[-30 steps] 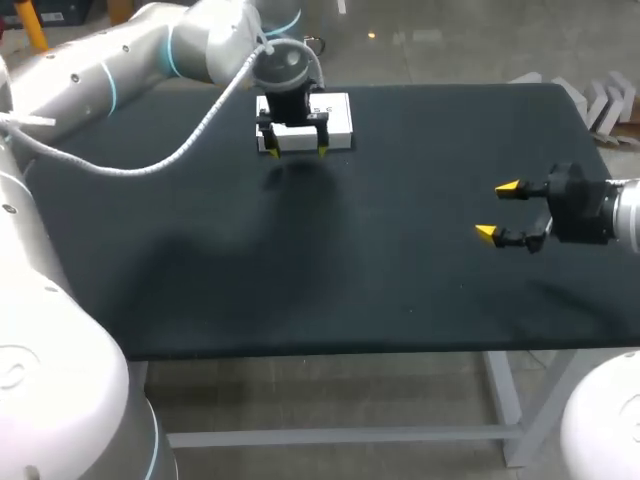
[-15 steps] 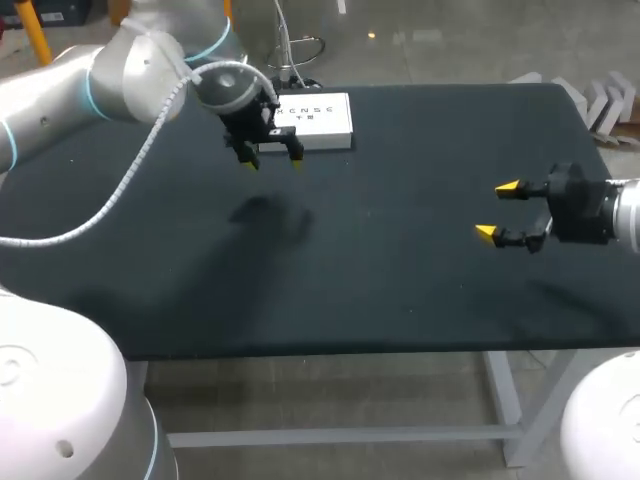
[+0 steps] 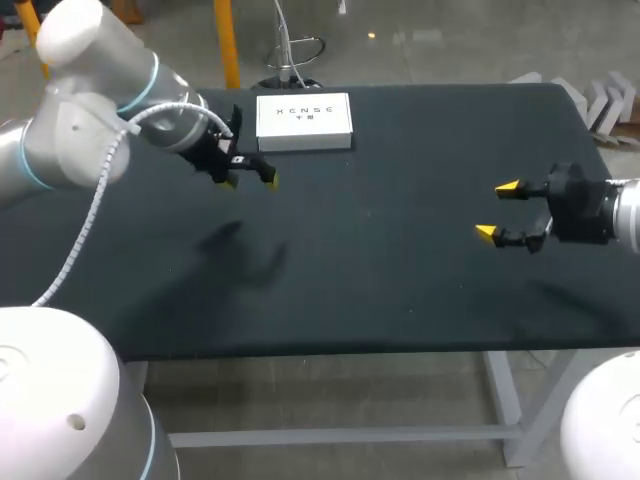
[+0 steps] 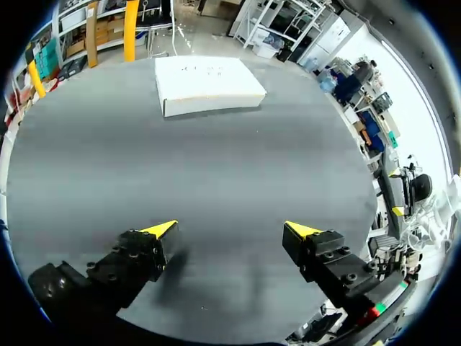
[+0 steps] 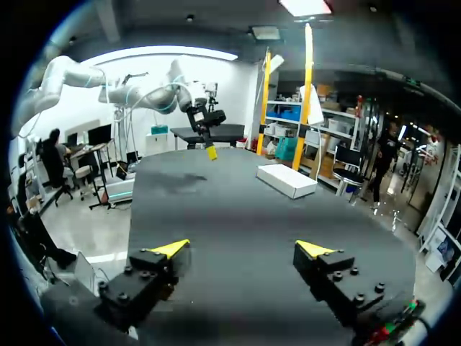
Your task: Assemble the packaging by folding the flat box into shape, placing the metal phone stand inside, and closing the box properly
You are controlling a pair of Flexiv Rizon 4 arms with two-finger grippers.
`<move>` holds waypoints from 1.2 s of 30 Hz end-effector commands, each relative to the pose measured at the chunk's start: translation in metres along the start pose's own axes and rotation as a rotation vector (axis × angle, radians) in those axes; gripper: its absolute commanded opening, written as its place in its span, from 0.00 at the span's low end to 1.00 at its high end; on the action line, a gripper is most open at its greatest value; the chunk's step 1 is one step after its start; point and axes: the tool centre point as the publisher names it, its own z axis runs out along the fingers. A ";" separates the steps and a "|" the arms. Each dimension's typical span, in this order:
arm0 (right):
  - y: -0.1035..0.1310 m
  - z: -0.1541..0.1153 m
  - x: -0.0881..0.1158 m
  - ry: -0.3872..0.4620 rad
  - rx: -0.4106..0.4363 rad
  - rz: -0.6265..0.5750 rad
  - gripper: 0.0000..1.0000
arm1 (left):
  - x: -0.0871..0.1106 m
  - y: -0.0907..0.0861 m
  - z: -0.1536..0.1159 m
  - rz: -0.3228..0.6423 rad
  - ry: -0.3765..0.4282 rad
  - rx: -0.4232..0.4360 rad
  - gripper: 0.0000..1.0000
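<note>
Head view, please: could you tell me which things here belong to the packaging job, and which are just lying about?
Belonging to the job:
- white box, lying flat at the far side
- left gripper, open, near the box but apart from it
- right gripper, open, holding nothing

Not part of the job:
- only the black table itself

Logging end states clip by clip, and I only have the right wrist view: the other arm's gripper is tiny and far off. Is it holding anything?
Observer: No. The left wrist view shows the left gripper open, nothing between its fingers.
Operator: Touching the white box?
Observer: No, the white box lies ahead of it, well apart, and looks closed.
Operator: Which face is up?
Observer: In the head view its printed face is up, by the far edge of the table.
</note>
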 end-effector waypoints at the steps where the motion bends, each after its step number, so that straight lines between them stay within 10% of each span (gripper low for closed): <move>1: -0.001 -0.001 0.000 0.001 -0.008 -0.002 1.00 | -0.004 0.018 -0.013 0.013 0.040 0.264 1.00; 36: -0.001 -0.001 0.000 0.001 -0.008 -0.002 1.00 | -0.003 0.072 -0.060 0.205 0.126 0.327 1.00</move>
